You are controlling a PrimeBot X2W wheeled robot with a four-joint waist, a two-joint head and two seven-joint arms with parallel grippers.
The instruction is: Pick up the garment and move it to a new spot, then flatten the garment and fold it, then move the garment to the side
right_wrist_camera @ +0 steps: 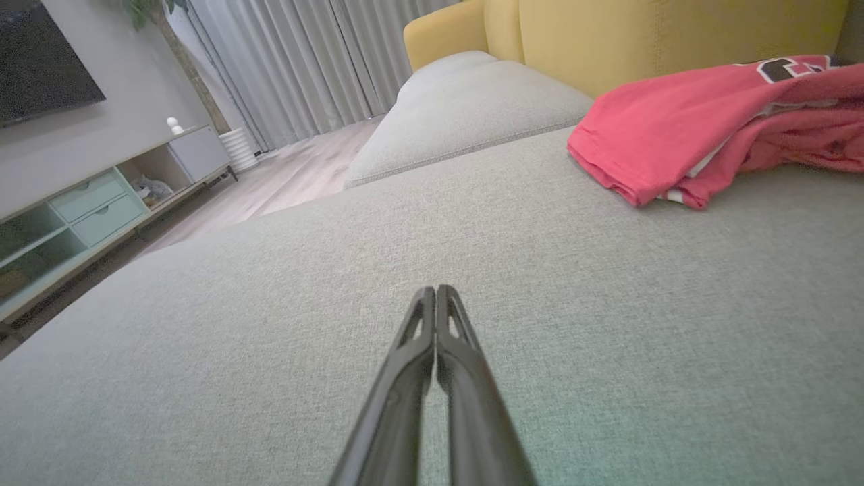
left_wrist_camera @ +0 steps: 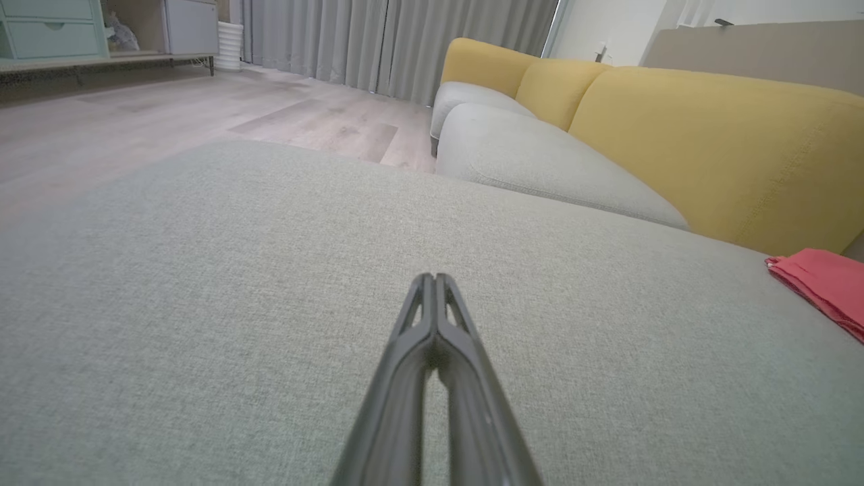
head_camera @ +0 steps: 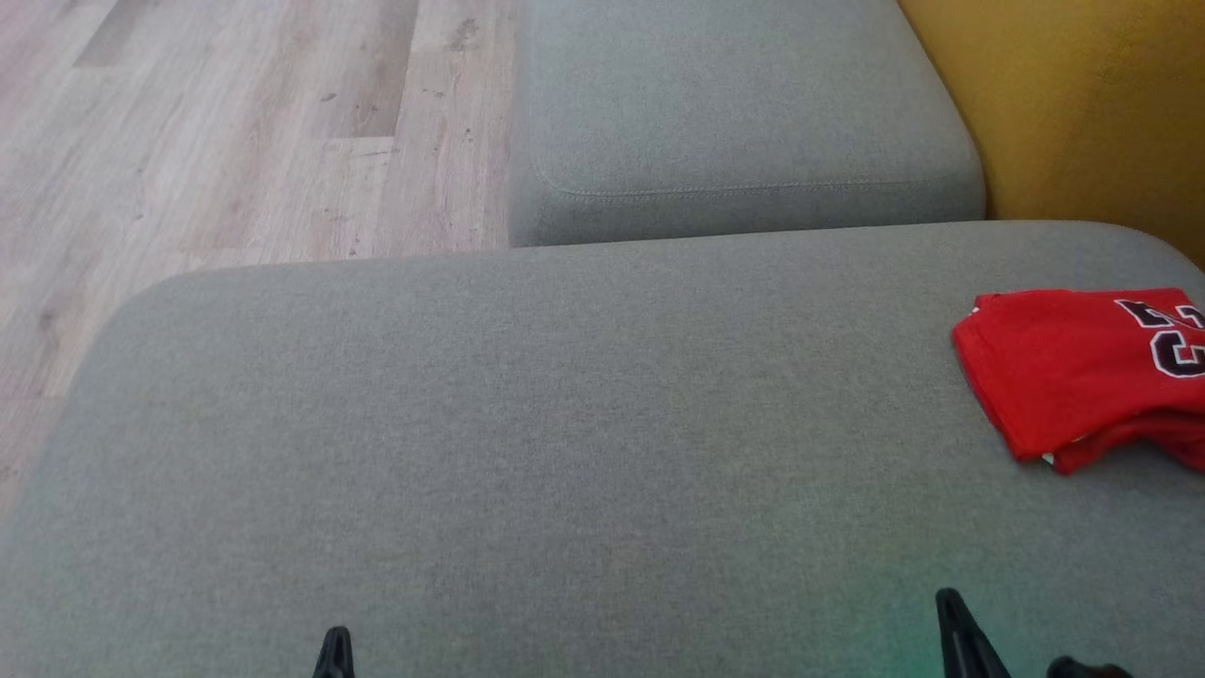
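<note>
A red fabric garment (head_camera: 1083, 377) with dark, white-edged numerals on top is lying in folded-over layers at the right side of a wide grey woven-fabric seat cushion (head_camera: 471, 424), running past the right edge of the head view. Its near corner is showing a strip of white trim between the red layers. It is sitting close to the yellow upholstered backrest (head_camera: 1083, 104), and nothing is touching it.

The left gripper (head_camera: 334, 650) is poking up from the bottom edge of the head view, left of centre, well apart from the garment. In the left wrist view its two long dark fingers (left_wrist_camera: 466, 378) are pressing together at the tips, clenched on nothing, and pointing across the bare grey cushion.

The right gripper (head_camera: 951, 612) is showing at the lower right of the head view, nearer the garment but apart from it. In the right wrist view its fingers (right_wrist_camera: 466, 385) are likewise clenched tip to tip and holding nothing, with the garment lying ahead and to their right. Whether either pair of fingertips is touching the cushion cannot be told.

A second, smaller grey cushion (head_camera: 734, 113) is sitting just beyond the wide one, against the same backrest. Pale wood-plank flooring (head_camera: 235, 122) is stretching away to the left.
</note>
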